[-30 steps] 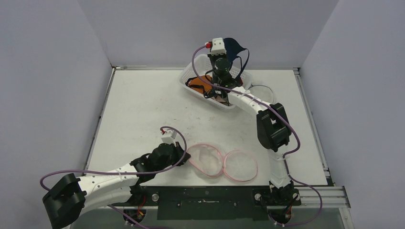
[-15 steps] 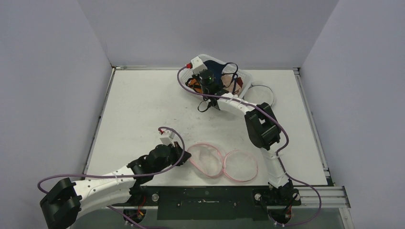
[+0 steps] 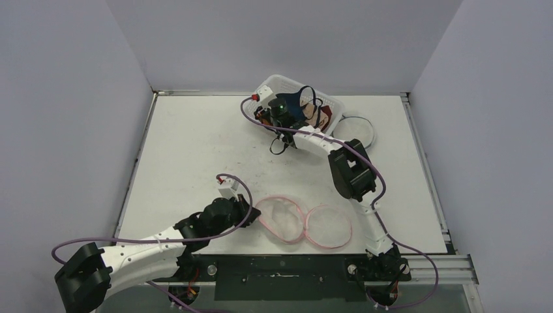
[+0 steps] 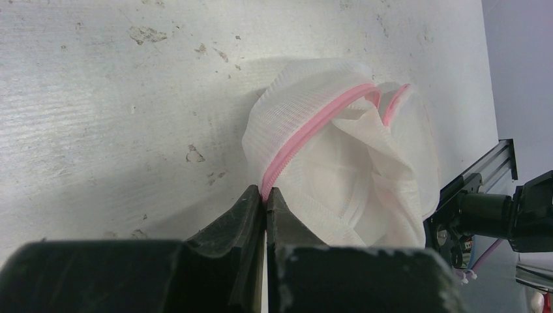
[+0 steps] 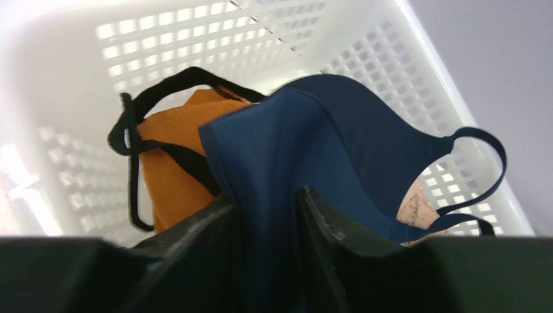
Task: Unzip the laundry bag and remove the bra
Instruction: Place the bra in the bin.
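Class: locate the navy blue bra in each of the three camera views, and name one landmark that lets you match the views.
Top external: navy blue bra at far centre, lying in the white plastic lattice basket.
Left wrist: not in it; the white mesh laundry bag shows instead.
Right wrist: centre of picture, cloth running between the right gripper fingers.
Shared landmark: the basket, in the top and right wrist views.

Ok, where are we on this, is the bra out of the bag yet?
Done: the laundry bag lies unzipped on the table, its pink zipper spread open, and the blue bra is out of it. In hand: the right jaws have the bra between them, down in the white basket beside an orange garment; the left jaws pinch the bag's zipper edge. Left: release the bra and withdraw.
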